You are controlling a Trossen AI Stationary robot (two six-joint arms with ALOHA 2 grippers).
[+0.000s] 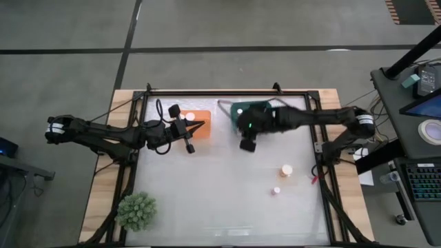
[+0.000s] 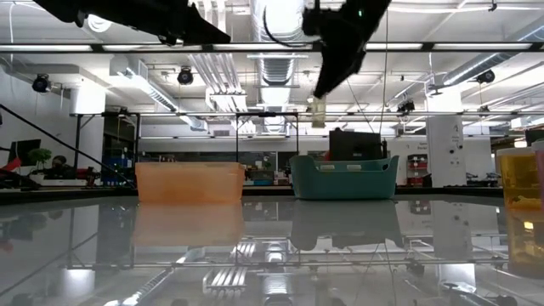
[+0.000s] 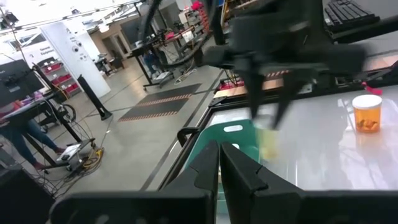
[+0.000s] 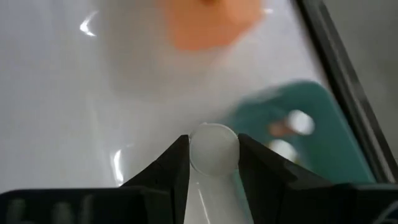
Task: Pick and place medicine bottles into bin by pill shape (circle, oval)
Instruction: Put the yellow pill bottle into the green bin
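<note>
My right pincer (image 4: 213, 163) clamps a bottle (image 4: 214, 149) by its cap; light, slick, stiff. Teal bin (image 4: 311, 134) lies just ahead.

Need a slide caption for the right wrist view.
Right pincer shut on a white-capped medicine bottle, teal bin just ahead.

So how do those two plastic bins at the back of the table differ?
The orange bin sits to the left under the left gripper; the teal bin sits to the right, partly covered by the right arm. In the low view the orange bin is translucent with straight walls, the teal bin opaque with flared walls. Both are open-topped and hold white-capped bottles.
</note>
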